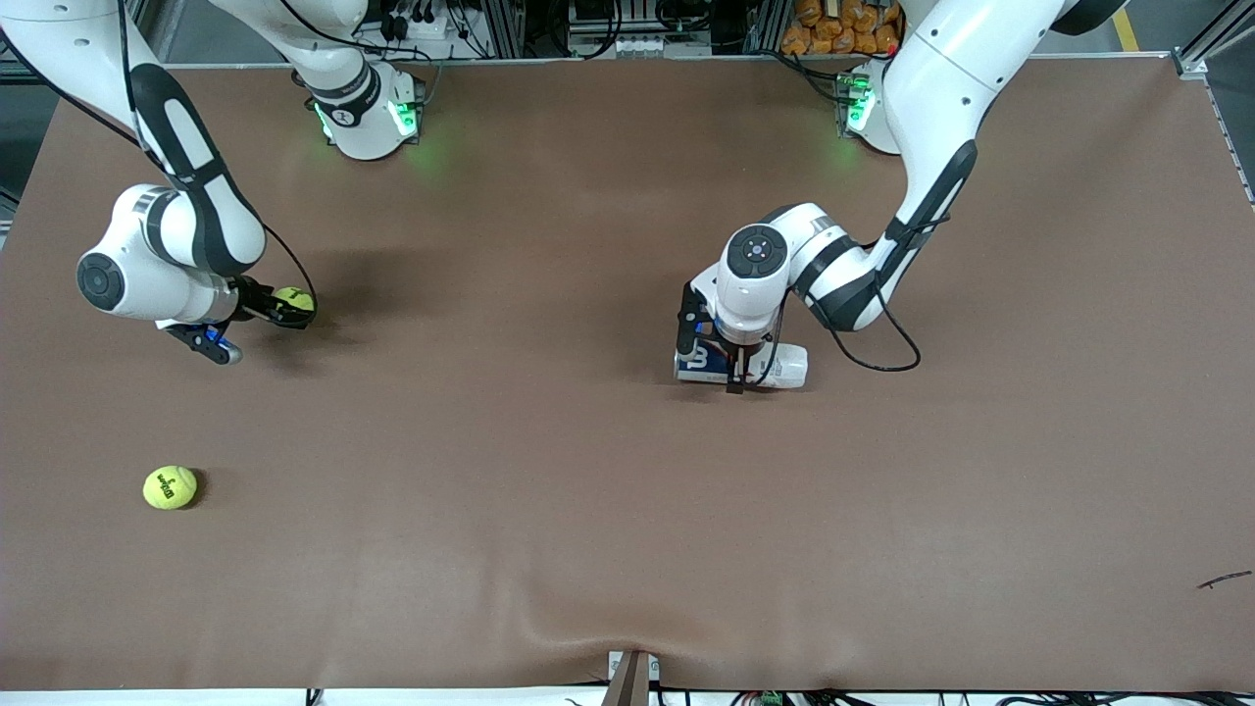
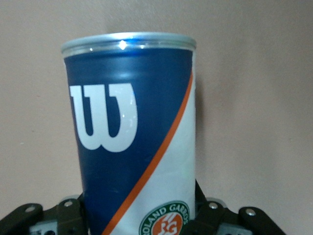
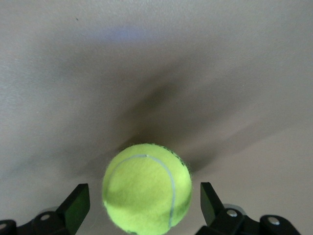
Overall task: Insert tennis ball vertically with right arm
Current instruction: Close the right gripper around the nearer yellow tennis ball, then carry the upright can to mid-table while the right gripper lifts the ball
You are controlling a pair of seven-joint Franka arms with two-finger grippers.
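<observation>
A yellow-green tennis ball (image 1: 294,300) rests on the brown mat near the right arm's end of the table. My right gripper (image 1: 286,312) is low over it and open. In the right wrist view the ball (image 3: 146,188) lies between the two black fingers (image 3: 78,203), with a gap on each side. My left gripper (image 1: 740,371) is shut on a blue and white tennis ball can (image 1: 784,365) that lies on its side mid-table. In the left wrist view the can (image 2: 132,122) is in the middle of the frame, its silver rim pointing away from my left gripper (image 2: 142,218).
A second tennis ball (image 1: 170,487) lies on the mat nearer to the front camera than the right gripper, at the right arm's end. A small dark scrap (image 1: 1224,579) lies near the front edge at the left arm's end. The brown mat (image 1: 549,490) covers the table.
</observation>
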